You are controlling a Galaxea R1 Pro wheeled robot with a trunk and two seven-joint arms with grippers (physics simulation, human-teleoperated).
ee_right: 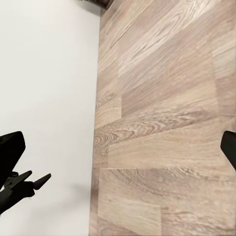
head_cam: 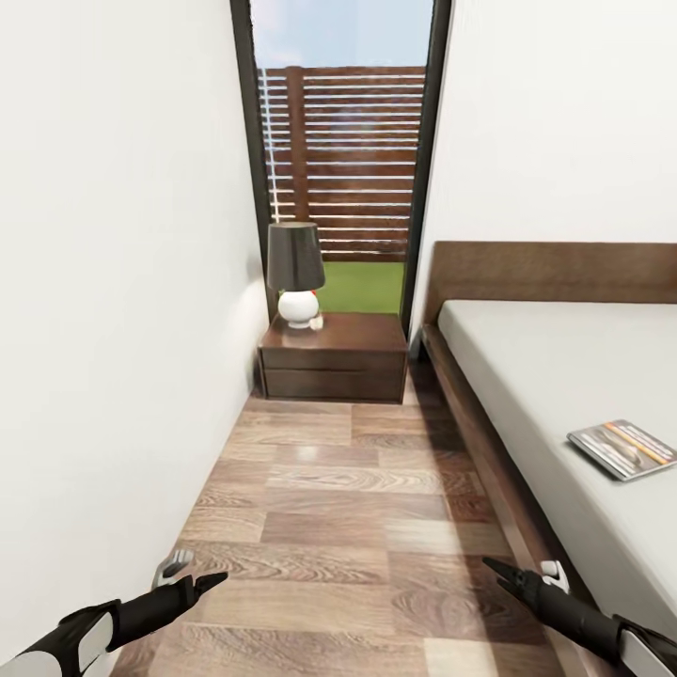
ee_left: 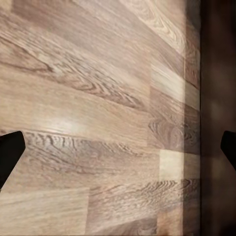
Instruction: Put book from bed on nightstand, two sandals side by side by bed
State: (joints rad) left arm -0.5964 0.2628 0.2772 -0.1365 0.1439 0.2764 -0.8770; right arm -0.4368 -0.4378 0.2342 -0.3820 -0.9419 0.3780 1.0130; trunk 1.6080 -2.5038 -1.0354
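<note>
Left gripper (head_cam: 209,581) and right gripper (head_cam: 496,567) low over wood floor (head_cam: 357,527), jaws wide, empty.

A narrow strip of brown wood-plank floor (head_cam: 348,508) runs between a plain white wall (head_cam: 113,282) and a low dark wood bed frame (head_cam: 489,451). At its far end a tall dark-framed window (head_cam: 343,160) shows a slatted fence, grass and sky. Below it a dark-shaded lamp (head_cam: 295,273) with a white base stands on what looks like a two-drawer cabinet.
</note>
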